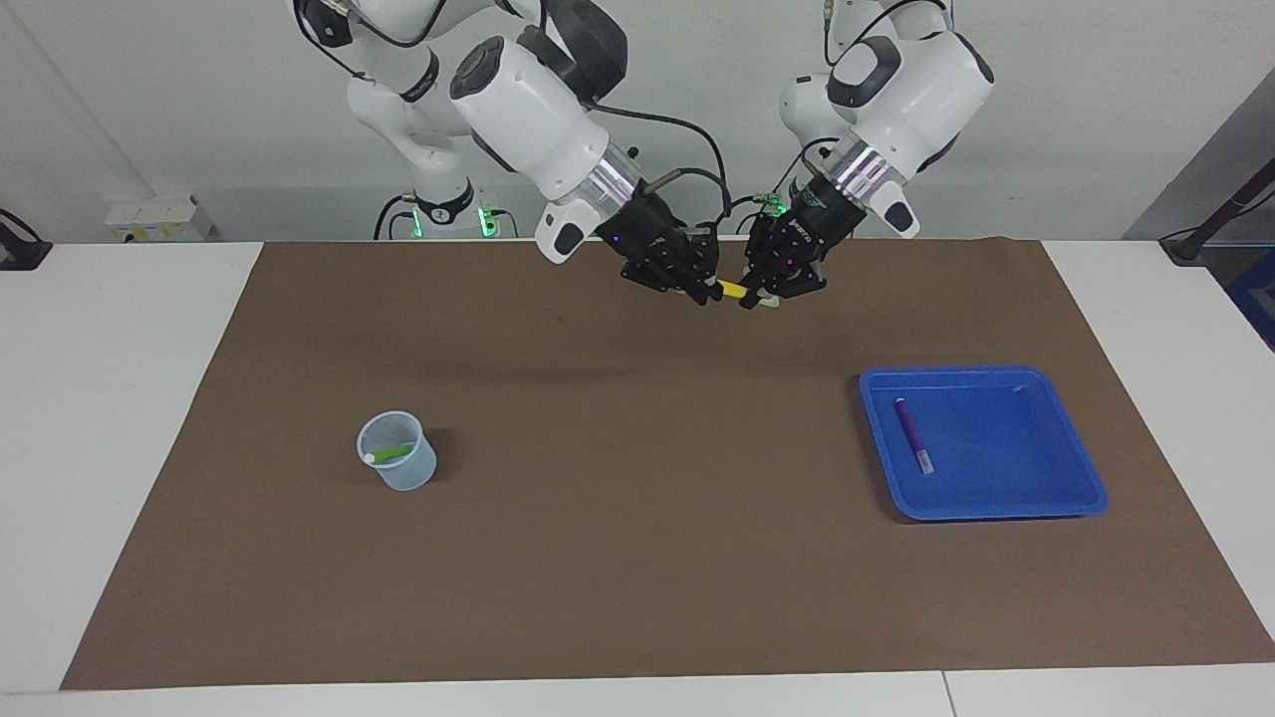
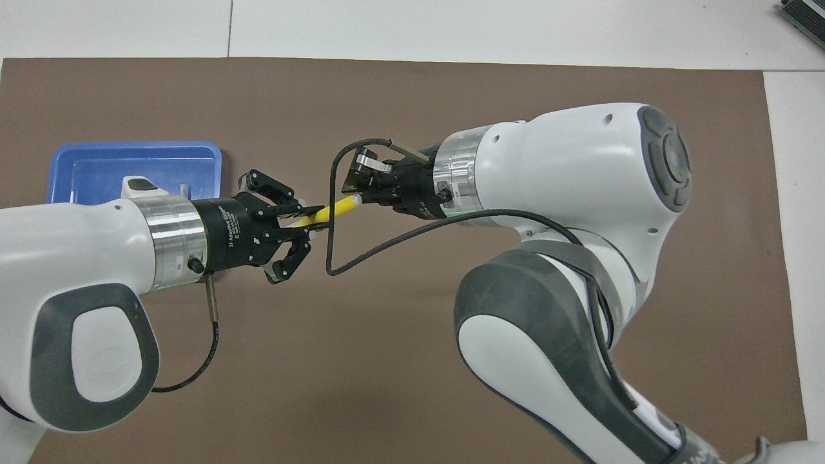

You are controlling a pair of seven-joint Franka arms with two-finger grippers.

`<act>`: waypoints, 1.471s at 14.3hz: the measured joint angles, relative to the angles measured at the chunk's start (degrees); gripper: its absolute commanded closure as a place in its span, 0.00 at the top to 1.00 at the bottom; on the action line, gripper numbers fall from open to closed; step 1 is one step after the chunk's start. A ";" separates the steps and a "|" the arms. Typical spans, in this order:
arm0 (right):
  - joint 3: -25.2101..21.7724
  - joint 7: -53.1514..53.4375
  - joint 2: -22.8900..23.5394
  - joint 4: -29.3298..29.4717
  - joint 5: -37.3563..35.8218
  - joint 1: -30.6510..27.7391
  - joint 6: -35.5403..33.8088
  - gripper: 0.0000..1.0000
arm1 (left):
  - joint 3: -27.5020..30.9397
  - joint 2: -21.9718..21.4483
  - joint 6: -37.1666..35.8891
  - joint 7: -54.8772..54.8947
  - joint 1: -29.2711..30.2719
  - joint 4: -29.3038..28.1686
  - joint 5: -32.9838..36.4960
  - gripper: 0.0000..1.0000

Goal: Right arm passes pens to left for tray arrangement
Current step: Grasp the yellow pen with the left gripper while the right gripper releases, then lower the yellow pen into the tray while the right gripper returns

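Midway through the hand-over of the second pen, by the look of it. Already laid in the blue tray [image 1: 1056,438], toward the left arm's end of the table: the purple pen [image 1: 912,434], flat, close to the rim that faces the middle of the table. Held up in the air between the two arms, over the brown mat [image 1: 618,558] close to the robots' edge: the yellow pen [image 1: 734,290]. Clamped tight on one end of it: the left gripper [image 1: 754,299]. Sitting right at the other end: the right gripper [image 1: 709,291]; cannot tell whether gripping or letting go. Left to do, probably: release by the right arm, then carrying the yellow pen to the tray and placing it beside the purple one. Not yet picked up: the green pen [image 1: 391,453], leaning inside the small translucent cup [image 1: 403,476] toward the right arm's end, well apart from the tray. Roughly one pen of three finished, one in transfer, one waiting
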 measured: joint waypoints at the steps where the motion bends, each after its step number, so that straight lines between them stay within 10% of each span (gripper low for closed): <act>1: -0.01 -0.07 0.01 -0.01 -0.09 -0.11 -0.49 1.00 | 0.14 -0.11 -0.86 1.24 0.26 -0.01 0.00 0.00; 11: -0.48 -28.45 -0.09 0.09 -11.23 -5.05 -11.20 1.00 | 0.32 -5.20 -8.90 35.39 3.63 -6.74 0.95 0.00; 21: -0.85 -54.59 -0.09 -1.54 -24.07 -11.56 -13.72 1.00 | 0.78 -6.29 -14.19 71.89 7.81 -8.33 28.17 0.00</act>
